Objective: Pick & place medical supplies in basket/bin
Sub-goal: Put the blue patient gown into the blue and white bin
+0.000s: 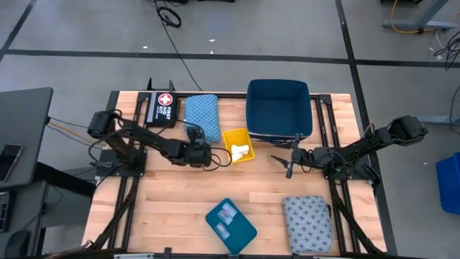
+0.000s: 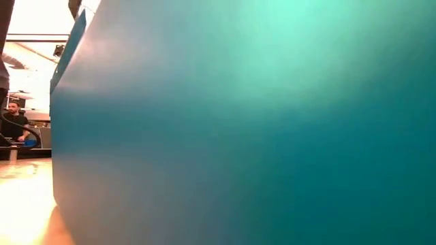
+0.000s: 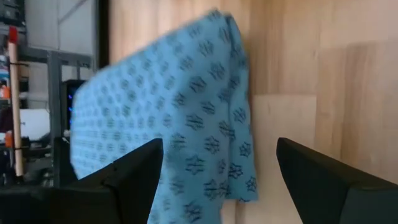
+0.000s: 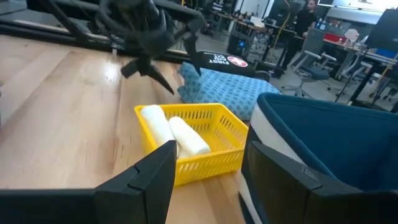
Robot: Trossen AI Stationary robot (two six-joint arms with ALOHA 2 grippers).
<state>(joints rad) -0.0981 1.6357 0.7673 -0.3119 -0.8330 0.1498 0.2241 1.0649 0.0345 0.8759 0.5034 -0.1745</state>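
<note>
A blue patterned pad [image 1: 203, 115] lies flat at the table's far side, next to a yellow basket [image 1: 233, 134] holding two white rolls [image 1: 242, 150]. My left gripper [image 1: 201, 142] hangs open just off the pad's near end; in the left wrist view the pad [image 3: 174, 112] fills the space ahead of its spread fingers. My right gripper [image 1: 282, 164] is open, level, facing the basket [image 4: 211, 146] and its rolls [image 4: 171, 134] from the right. A grey-blue pad [image 1: 307, 223] lies at the near right. Clear packets [image 1: 226, 213] lie in a teal tray [image 1: 243, 234].
A dark blue bin [image 1: 279, 85] stands at the far edge, right of the basket and close to my right gripper [image 4: 208, 168]. A black first-aid case [image 1: 162, 108] lies far left. The teal tray's wall [image 2: 238, 122] blocks the low view. Bare wood lies mid-table.
</note>
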